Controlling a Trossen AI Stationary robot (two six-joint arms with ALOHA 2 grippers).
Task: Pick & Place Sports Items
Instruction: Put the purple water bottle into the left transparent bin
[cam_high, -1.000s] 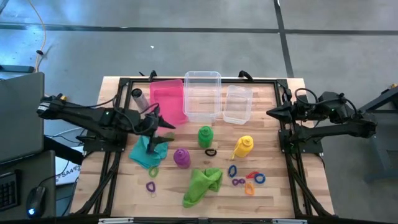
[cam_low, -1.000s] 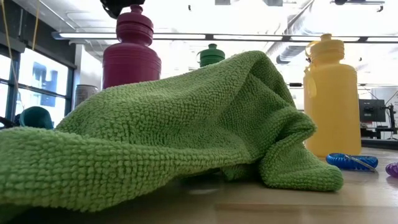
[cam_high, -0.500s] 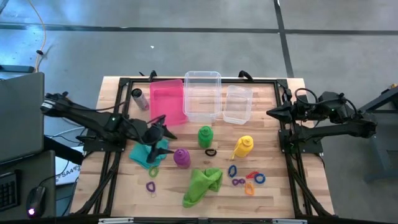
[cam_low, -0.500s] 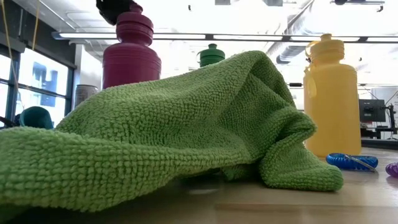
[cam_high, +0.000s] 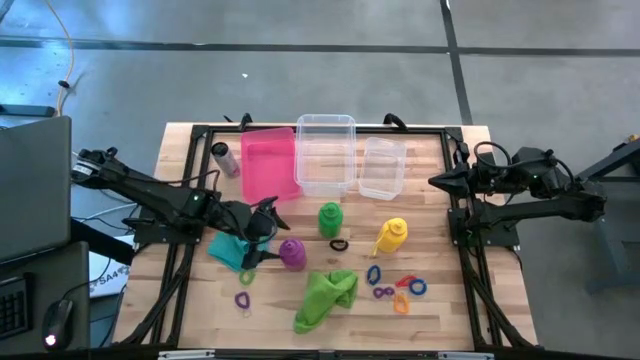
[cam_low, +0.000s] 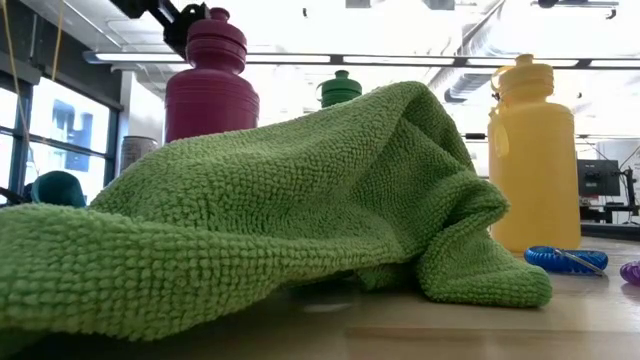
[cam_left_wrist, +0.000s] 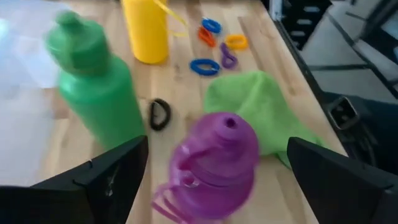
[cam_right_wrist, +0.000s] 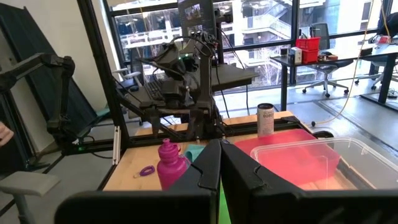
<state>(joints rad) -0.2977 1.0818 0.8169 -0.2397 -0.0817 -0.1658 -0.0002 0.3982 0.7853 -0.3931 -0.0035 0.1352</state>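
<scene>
— From where did we look at the table (cam_high: 440, 320)?

— We had 4 views. 1 hung overhead, facing down at a slant. 1 sat at tabletop level, pressed close behind the lime green cloth (cam_low: 250, 210).

— And the wrists?

— The left wrist view faced the purple bottle (cam_left_wrist: 217, 165) from near; the right looked across from the table's right edge. All 4 shared that bottle.
</scene>
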